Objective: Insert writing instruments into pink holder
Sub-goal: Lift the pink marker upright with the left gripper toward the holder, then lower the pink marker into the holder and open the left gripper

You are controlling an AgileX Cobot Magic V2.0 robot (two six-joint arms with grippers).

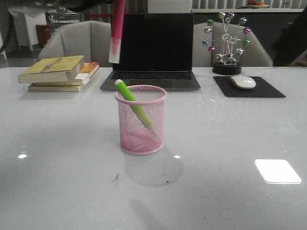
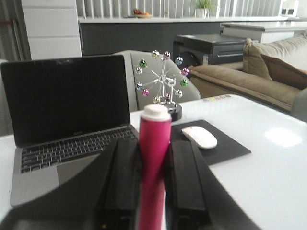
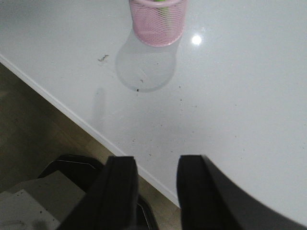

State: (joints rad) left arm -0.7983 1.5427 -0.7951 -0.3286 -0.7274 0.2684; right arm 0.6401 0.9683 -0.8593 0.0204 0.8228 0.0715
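Note:
The pink holder (image 1: 140, 120) stands upright in the middle of the white table. The lime green marker (image 1: 132, 99) leans inside it, its whitish end poking over the rim at the left. My left gripper (image 2: 154, 144) is shut on the magenta pink marker (image 2: 154, 158). In the front view that marker (image 1: 117, 29) hangs upright, whitish end down, high above the table and a little left of the holder; the gripper itself is cut off by the frame's top edge. My right gripper (image 3: 154, 163) is open and empty over the table's front edge, well short of the holder (image 3: 158, 21).
An open laptop (image 1: 154, 48) sits behind the holder, stacked books (image 1: 60, 73) to its left. To its right lie a white mouse (image 1: 243, 82) on a black pad (image 1: 249, 87) and a beaded wheel ornament (image 1: 226, 45). The table edge (image 3: 86, 125) borders the floor.

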